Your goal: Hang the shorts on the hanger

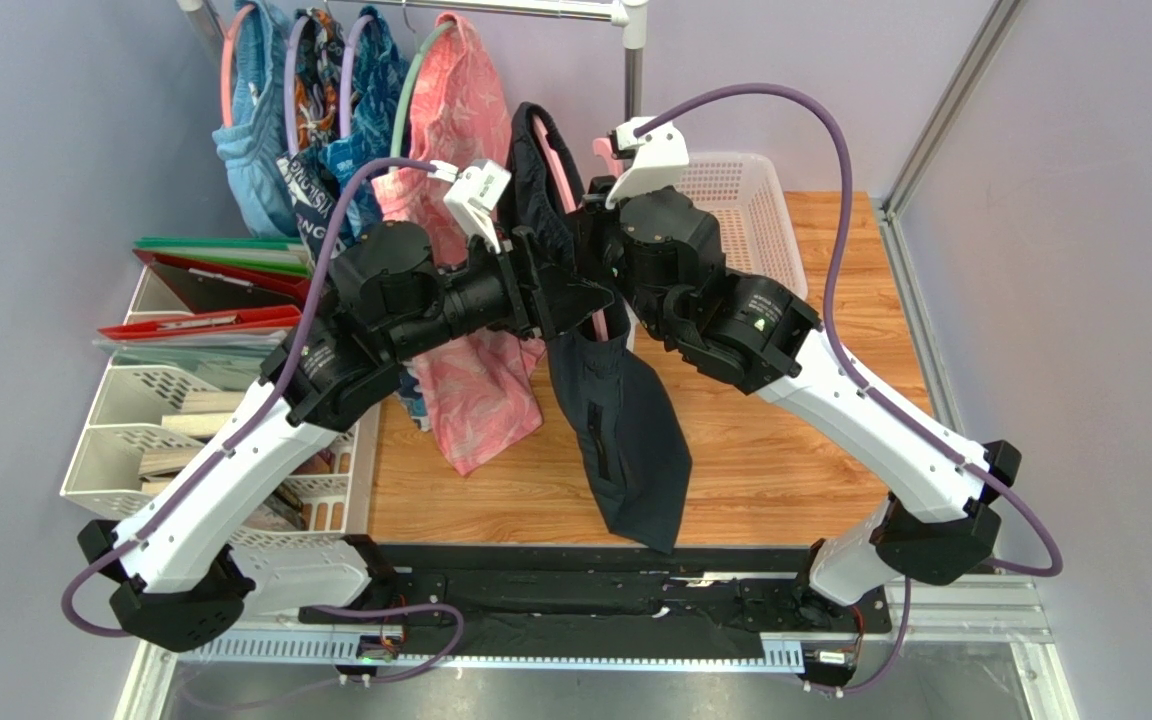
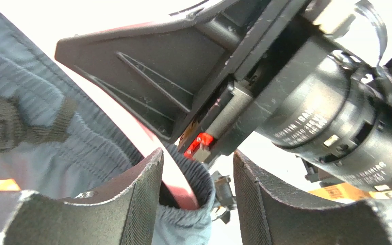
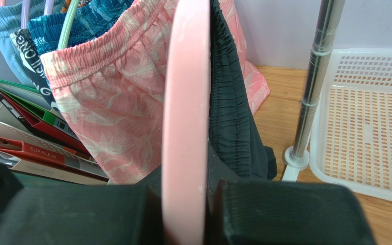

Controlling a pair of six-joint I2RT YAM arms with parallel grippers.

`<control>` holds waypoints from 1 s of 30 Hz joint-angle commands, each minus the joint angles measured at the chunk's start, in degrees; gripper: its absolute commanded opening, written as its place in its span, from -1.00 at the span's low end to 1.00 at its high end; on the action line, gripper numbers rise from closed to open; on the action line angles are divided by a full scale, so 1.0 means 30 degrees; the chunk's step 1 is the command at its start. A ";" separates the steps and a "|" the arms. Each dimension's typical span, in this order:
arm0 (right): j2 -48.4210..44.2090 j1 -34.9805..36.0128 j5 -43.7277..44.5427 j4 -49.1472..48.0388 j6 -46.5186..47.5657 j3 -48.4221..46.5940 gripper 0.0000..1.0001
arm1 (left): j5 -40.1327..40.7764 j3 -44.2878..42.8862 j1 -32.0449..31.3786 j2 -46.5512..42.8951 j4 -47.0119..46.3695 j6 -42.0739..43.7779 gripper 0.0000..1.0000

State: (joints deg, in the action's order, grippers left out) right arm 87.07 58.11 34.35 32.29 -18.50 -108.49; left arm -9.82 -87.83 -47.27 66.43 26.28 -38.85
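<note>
The black shorts [image 1: 624, 428] hang over the table middle, their waistband up on the pink hanger [image 1: 543, 147] between my two wrists. My right gripper [image 1: 593, 288] is shut on the hanger's pink bar [image 3: 185, 102]; the shorts' waistband [image 3: 228, 102] lies against that bar's right side. My left gripper [image 1: 543, 300] is open. In the left wrist view the waistband [image 2: 195, 214] and the pink hanger bar [image 2: 175, 181] sit between the fingers, against the left finger [image 2: 131, 204] and apart from the right one. My right gripper [image 3: 185, 219] shows its pads pressed on the bar.
A pink leaf-print garment [image 1: 470, 375] and blue patterned garments [image 1: 274, 135] hang on the rail at back left. The rack pole [image 1: 635, 60] and a white basket [image 1: 748, 210] stand at back right. File trays [image 1: 162, 435] with folders [image 1: 222, 285] stand at left.
</note>
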 commanded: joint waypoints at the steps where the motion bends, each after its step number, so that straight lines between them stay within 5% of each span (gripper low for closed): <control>1: 0.0098 0.0143 0.0269 -0.1917 -0.0542 -0.1425 -1.00 | -0.0766 -0.0079 0.0227 0.0823 -0.0644 -0.1139 0.15; 18: -0.0487 -0.0266 0.1411 -0.2239 0.0045 -0.0810 -1.00 | 0.0139 0.1269 0.0609 -0.0435 0.0789 -0.1201 0.24; 30: 0.0333 -0.0414 0.1471 -0.1624 -0.1595 -0.1893 -1.00 | -0.0738 0.1122 0.0755 0.1146 -0.1171 -0.2986 0.22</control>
State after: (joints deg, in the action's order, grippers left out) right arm 88.12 57.04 36.73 32.40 -20.03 -109.36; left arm -10.31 -83.68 -45.28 68.29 26.83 -44.86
